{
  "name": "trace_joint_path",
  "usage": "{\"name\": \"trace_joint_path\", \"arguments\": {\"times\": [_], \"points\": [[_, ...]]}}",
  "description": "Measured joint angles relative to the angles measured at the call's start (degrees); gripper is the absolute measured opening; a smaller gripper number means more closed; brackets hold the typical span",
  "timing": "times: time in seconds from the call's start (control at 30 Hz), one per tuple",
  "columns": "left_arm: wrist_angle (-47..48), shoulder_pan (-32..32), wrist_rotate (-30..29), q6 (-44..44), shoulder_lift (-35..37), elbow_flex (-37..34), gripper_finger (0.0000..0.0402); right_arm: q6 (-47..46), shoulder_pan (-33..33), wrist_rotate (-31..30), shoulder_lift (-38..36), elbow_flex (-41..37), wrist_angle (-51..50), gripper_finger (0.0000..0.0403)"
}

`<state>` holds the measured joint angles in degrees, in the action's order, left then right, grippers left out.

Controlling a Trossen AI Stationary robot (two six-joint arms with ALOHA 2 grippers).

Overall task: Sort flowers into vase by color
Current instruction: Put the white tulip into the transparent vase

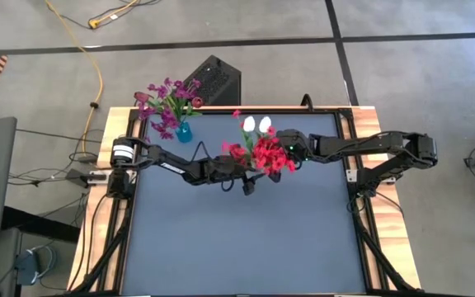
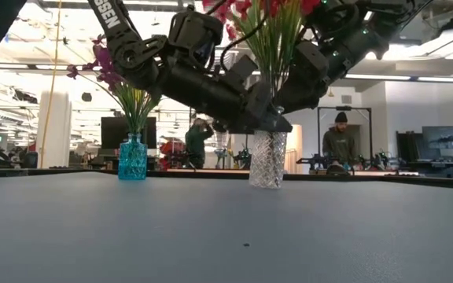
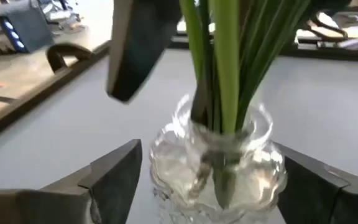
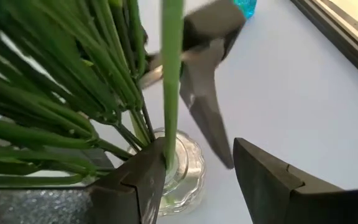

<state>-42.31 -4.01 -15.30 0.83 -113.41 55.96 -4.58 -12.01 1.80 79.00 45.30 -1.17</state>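
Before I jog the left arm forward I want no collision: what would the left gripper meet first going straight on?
The clear glass vase. It sits directly ahead between the open fingers of the left gripper, seemingly very close, with the green stems rising from it.

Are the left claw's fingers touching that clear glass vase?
Apart. The left wrist view shows the left gripper fingers either side of the clear vase, with gaps.
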Motion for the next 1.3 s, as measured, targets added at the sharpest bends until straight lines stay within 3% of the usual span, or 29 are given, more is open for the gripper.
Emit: {"name": "trace_joint_path", "arguments": {"times": [0.27, 0.43, 0.7, 1.0, 1.07, 1.2, 1.3], "points": [[1.3, 0.0, 0.9, 1.3, -0.3, 0.0, 0.0237, -1.4, 0.0, -0.1, 0.0, 0.0, 0.0, 0.0212], [0.3, 0.0, 1.6, 1.4, -0.3, -0.6, 0.0237, -1.4, 0.0, -0.1, -0.9, 0.1, -2.5, 0.0212], [-10.1, 0.0, 1.4, 4.6, -0.2, -7.9, 0.0237, 2.1, 0.0, 0.0, -4.3, 1.4, -12.9, 0.0212], [-11.9, 0.0, 1.0, 3.9, -0.2, -8.4, 0.0237, -0.7, 1.4, 0.0, -7.6, 1.6, -20.4, 0.0212], [-11.9, 0.1, -1.3, 3.8, -0.2, -8.5, 0.0265, -1.4, 2.1, 0.0, -7.6, 1.6, -20.6, 0.0212], [-10.8, -0.3, -1.7, 3.8, -0.3, -8.6, 0.0364, -1.4, 3.2, 0.0, -7.5, 1.6, -20.7, 0.0212], [-10.3, -0.2, -1.3, 3.8, -0.3, -8.6, 0.0386, -1.5, 3.8, -0.1, -7.5, 1.6, -20.8, 0.0212]]}}
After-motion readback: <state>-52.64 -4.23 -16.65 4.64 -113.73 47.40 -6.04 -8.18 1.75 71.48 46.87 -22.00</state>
